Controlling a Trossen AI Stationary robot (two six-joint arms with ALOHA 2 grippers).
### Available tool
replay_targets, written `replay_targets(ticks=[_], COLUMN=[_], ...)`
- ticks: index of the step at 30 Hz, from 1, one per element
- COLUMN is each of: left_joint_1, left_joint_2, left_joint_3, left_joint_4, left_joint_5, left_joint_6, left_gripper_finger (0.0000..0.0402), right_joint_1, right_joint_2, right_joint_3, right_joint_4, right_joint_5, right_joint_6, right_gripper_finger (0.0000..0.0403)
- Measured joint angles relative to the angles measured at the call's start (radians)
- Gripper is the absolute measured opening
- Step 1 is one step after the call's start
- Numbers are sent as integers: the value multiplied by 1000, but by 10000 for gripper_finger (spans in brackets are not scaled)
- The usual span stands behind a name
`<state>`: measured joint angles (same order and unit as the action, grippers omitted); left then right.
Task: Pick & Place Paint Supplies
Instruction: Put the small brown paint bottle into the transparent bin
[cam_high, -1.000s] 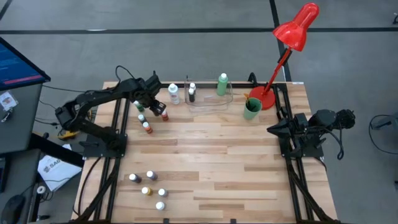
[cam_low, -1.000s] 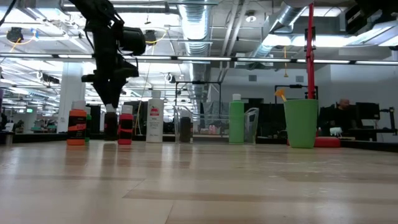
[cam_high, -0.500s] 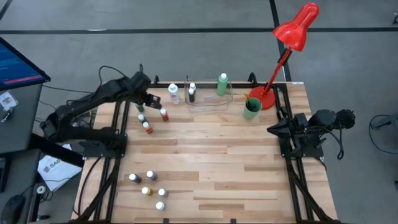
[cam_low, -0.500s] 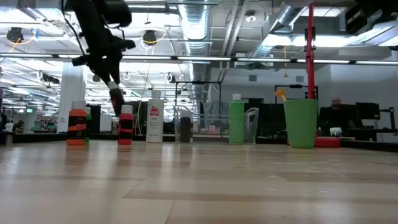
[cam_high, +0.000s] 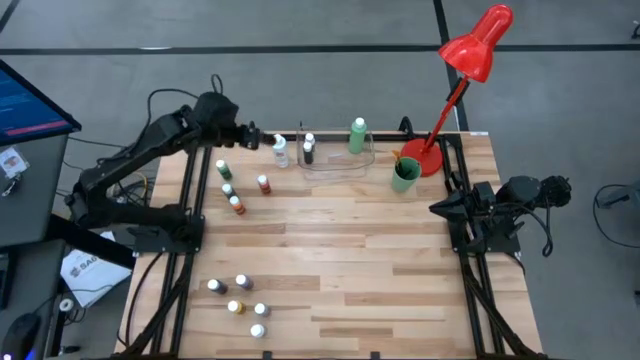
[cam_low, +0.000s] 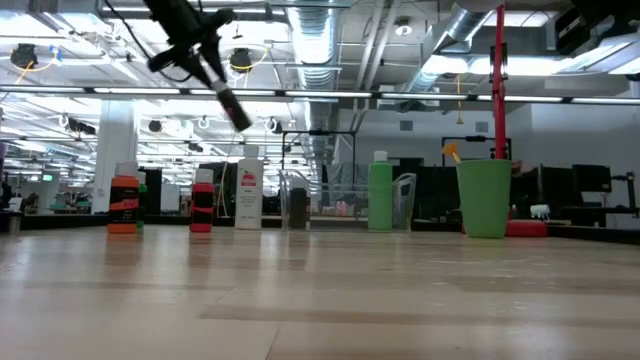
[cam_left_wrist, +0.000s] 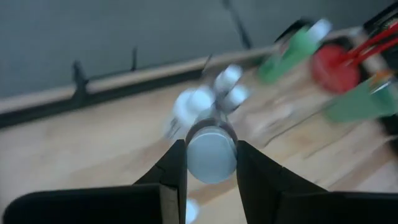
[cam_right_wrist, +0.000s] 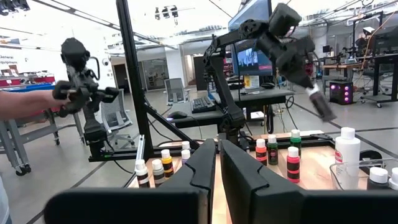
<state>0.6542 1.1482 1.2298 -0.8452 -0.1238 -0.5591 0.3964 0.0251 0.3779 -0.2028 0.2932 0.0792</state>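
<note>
Paint supplies are spread over the wooden table (cam_high: 330, 240), largest first: a clear plastic tray (cam_high: 335, 160) at the far edge, with the tall green bottle (cam_high: 357, 137) standing in it and a small dark bottle (cam_high: 308, 150) beside that. A tall white bottle (cam_high: 279, 152) stands just outside the tray, toward the far left corner. Near that corner sit four tiny bottles, among them a green one (cam_high: 221, 170) and a red one (cam_high: 264, 184). Five more tiny bottles (cam_high: 240, 296) cluster near the near left corner.

The left gripper (cam_high: 252, 139) hangs in the air above the far left corner, clenched on a small dark bottle with a pale cap (cam_left_wrist: 211, 154), tilted steeply in the low view. The right gripper (cam_right_wrist: 217, 155) waits at the right edge, fingers pressed together, holding nothing.

Judging the risk: the carried bottle is slanted and pinched by its cap, so it could slip or swing out. On its way to the tray it may clip the tall white bottle and topple it.
</note>
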Motion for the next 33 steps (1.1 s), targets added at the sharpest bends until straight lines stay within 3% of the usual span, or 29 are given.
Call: replay_targets(ticks=[8, 16, 24, 33], left_joint_1=[-52, -96, -172, -197], left_joint_2=[82, 206, 300, 439], left_joint_3=[33, 33, 140, 353], left_joint_4=[168, 312, 325, 159], left_joint_5=[8, 144, 210, 144], left_joint_6=[-7, 1, 144, 360], left_gripper_finger=[82, 82, 82, 83], right_joint_1=[0, 0, 0, 0], right_joint_2=[0, 0, 0, 0], right_joint_3=[0, 0, 0, 0], right_joint_4=[0, 0, 0, 0], right_joint_5=[0, 0, 0, 0], right_joint_6=[0, 0, 0, 0], right_gripper_finger=[21, 21, 21, 21])
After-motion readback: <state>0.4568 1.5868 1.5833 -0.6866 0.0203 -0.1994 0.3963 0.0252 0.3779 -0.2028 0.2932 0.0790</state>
